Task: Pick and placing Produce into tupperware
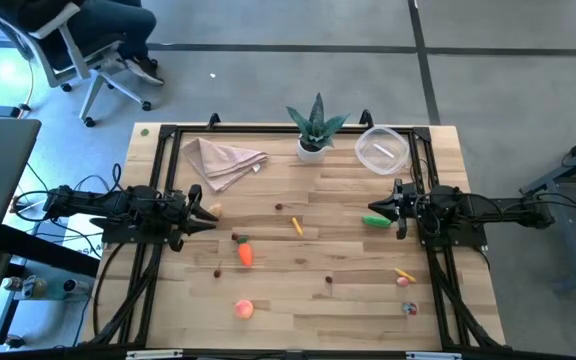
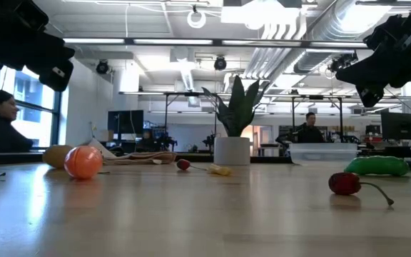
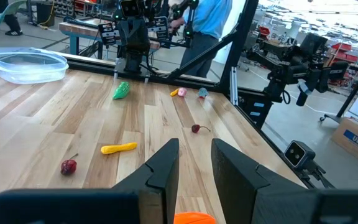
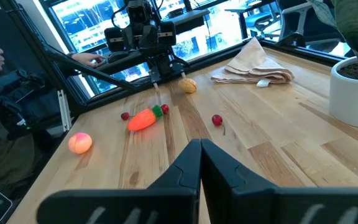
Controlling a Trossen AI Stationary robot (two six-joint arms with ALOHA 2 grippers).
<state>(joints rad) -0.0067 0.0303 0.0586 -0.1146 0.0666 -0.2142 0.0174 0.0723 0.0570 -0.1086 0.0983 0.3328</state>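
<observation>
Since the carrot lies mid-table near the slightly parted, empty left gripper, a centred grasp is advised; the container sits far-right, near the closed right gripper.

Open-plan robotics lab — exposed ceiling ducts, monitors, workbenches, office chair

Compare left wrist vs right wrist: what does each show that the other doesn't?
Left wrist only: the tupperware, green pod, yellow strip, and the right pincer across the table.
Right wrist only: the folded cloth, peach, and the left pincer.
Both: the white plant pot, the carrot and the wooden table.
</observation>
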